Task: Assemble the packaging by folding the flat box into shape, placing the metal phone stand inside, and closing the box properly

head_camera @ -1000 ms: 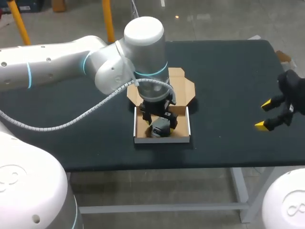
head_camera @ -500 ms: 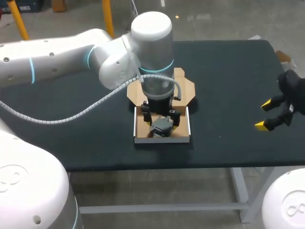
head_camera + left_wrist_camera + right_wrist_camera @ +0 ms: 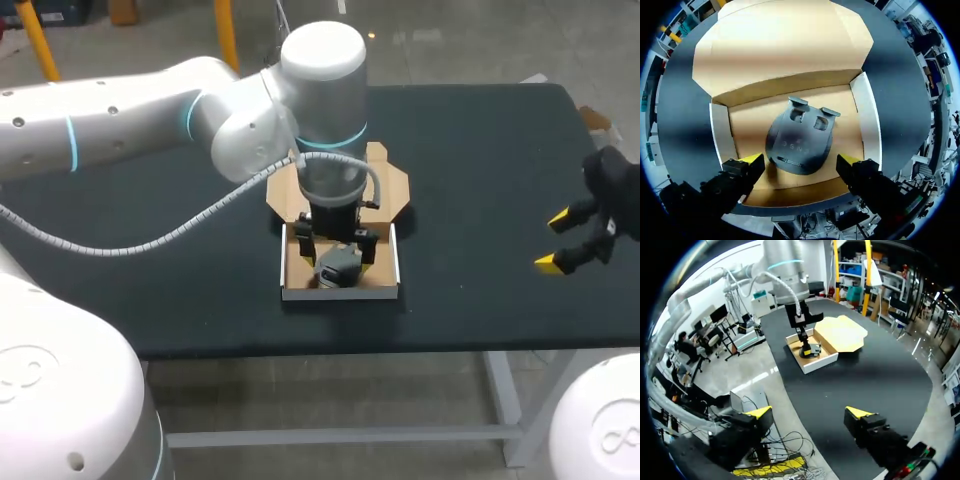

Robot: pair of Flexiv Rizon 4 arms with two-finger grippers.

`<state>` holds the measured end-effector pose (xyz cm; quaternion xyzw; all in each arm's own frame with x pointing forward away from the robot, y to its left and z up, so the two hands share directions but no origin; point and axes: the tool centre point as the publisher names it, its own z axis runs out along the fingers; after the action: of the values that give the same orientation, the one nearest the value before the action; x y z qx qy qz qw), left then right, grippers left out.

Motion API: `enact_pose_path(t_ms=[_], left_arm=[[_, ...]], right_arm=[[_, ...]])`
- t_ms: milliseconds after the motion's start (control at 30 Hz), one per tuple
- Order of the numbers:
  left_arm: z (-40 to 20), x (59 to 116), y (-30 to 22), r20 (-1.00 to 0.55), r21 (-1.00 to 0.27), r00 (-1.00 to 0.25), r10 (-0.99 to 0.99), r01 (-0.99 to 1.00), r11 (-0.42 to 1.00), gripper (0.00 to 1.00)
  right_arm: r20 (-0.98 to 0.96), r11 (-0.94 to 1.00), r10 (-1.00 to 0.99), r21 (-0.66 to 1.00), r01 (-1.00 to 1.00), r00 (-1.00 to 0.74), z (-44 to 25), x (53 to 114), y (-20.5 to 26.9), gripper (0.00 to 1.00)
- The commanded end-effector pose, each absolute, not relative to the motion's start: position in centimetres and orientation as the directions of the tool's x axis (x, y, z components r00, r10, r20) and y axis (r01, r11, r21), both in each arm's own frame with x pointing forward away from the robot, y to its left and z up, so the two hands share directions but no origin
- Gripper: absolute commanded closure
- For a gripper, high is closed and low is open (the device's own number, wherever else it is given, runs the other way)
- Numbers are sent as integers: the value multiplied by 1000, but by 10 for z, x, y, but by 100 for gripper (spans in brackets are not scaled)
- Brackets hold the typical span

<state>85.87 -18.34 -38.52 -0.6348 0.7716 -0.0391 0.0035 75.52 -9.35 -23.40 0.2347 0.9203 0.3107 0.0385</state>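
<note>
An open cardboard box, white outside and brown inside, sits mid-table with its lid flap lying flat behind it. A dark grey metal phone stand lies inside on the box floor. My left gripper hangs open just over the box. In the left wrist view its yellow fingertips flank the near end of the stand between the white side walls of the box. My right gripper stands open near the table's right edge, holding nothing. From the right wrist view, the box is far ahead.
The black table lies bare around the box. My left arm stretches from the left over the table's back half, with its cable looping down beside the box. The table's front edge is close to the box.
My left wrist has shifted slightly to the right and turned square to the box. The stand stays lying in the box. The right arm has not moved.
</note>
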Motion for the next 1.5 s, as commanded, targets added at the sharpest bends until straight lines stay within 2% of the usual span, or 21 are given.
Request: enact_pose_path(t_ms=[33, 600, 1500], left_arm=[[-390, 860, -185, 40, -48, -165, -986, -985, 163, 0], [-395, 835, -193, 24, -12, -64, -998, -998, 64, 0], [-401, 787, -193, 28, 34, 1, -1000, -999, 0, 0]], right_arm=[[77, 695, 453, 593, 406, -888, -233, 755, -95, 0], [77, 695, 453, 593, 406, -888, -233, 755, -95, 0], [77, 695, 453, 593, 406, -888, -233, 755, -95, 0]])
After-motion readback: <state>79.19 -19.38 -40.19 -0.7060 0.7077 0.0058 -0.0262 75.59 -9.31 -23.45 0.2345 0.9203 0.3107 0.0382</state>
